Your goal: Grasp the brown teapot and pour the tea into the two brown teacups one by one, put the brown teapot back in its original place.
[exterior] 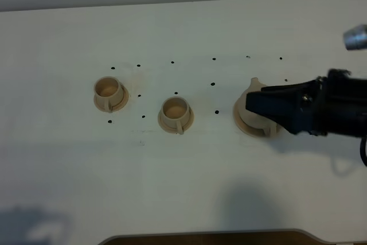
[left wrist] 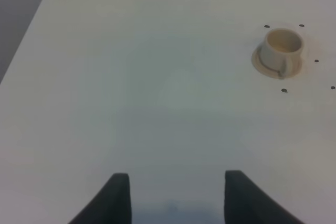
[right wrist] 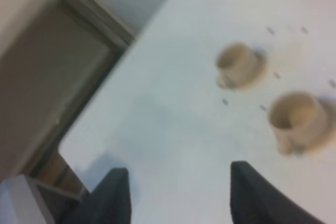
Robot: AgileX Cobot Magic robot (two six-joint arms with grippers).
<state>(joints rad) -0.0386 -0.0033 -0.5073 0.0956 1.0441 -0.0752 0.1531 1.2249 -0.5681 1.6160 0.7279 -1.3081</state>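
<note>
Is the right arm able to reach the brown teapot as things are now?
Probably yes. The open right gripper is raised and points left, not down at the brown teapot. Nothing visible stands between them, and the nearest teacup is well aside.

The right tool [exterior: 252, 106] hides most of the brown teapot [exterior: 254, 87].

The left brown teacup [exterior: 109, 92] and the middle brown teacup [exterior: 175, 112] are standing upright, well apart, pale insides showing, while the brown teapot [exterior: 256, 87] is sitting to their right, mostly hidden from above, its short spout pointing away
</note>
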